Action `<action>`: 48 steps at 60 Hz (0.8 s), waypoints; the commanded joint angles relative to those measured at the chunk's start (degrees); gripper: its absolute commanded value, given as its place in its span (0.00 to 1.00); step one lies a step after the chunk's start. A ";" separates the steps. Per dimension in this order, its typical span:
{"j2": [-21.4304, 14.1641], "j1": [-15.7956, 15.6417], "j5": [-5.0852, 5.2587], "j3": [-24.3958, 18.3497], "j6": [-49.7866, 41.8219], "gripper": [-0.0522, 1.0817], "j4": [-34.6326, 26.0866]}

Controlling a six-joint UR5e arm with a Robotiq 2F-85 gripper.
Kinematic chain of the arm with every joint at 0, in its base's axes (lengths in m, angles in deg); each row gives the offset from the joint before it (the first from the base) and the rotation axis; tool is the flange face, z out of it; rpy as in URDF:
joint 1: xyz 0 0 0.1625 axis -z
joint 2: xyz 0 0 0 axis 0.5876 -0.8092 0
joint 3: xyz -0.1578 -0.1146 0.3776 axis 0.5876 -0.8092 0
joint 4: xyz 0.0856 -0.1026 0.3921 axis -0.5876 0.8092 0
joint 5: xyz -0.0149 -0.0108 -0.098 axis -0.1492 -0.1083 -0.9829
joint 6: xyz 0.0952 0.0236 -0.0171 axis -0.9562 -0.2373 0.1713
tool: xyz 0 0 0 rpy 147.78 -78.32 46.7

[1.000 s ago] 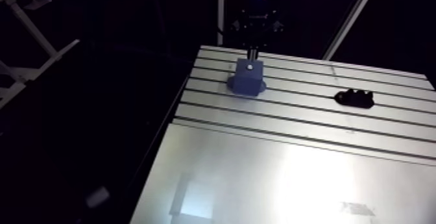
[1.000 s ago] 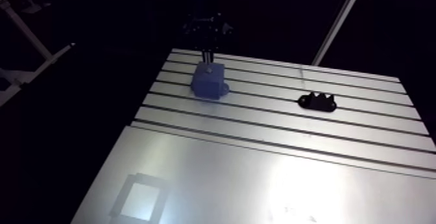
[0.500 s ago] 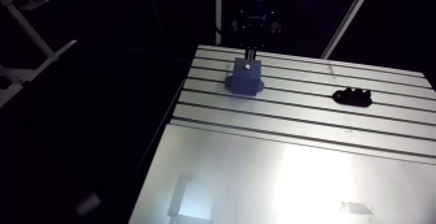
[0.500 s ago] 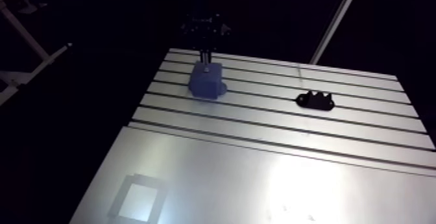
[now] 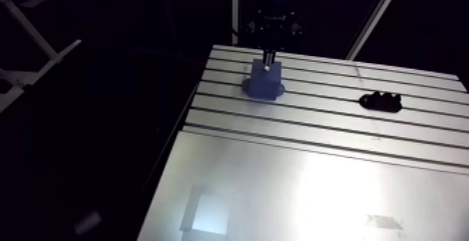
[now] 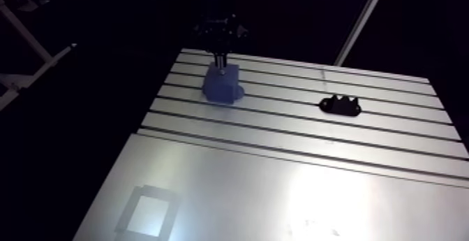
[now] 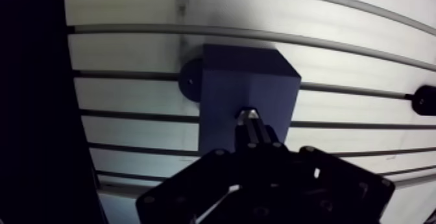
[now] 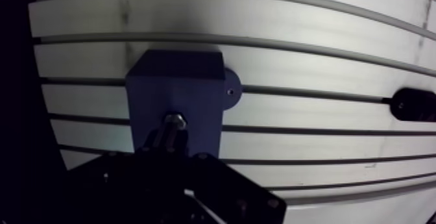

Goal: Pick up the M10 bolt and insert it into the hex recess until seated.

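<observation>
Two-finger gripper [image 7: 255,130] is pinching the small silvery M10 bolt [image 7: 247,115], its tip meeting the top face of the dark-blue plastic block [image 7: 250,87] on the slotted aluminium table [image 7: 130,51]. The hex recess is hidden under the bolt. Advisable: lowering straight and slowly, rotating slightly so the flats align.

i find no legible text, number, brand or sign in the arm view or the wrist view. the only candidate is a faint dark mark [image 5: 384,222] on the smooth plate of the table [image 5: 293,188], near its front right corner, and it is too blurred to read. the blue block [image 7: 250,90], the black part [image 5: 380,101] toward the table's right edge, and the bolt [image 7: 247,117] clamped in the gripper [image 7: 254,134] carry no lettering i can make out.
</observation>
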 commanded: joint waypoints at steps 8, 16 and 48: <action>0.13 -0.02 -0.07 0.01 0.01 1.00 0.01; 0.45 -0.02 -0.08 0.02 0.01 1.00 0.01; 0.74 -0.02 0.02 0.10 0.26 1.00 0.10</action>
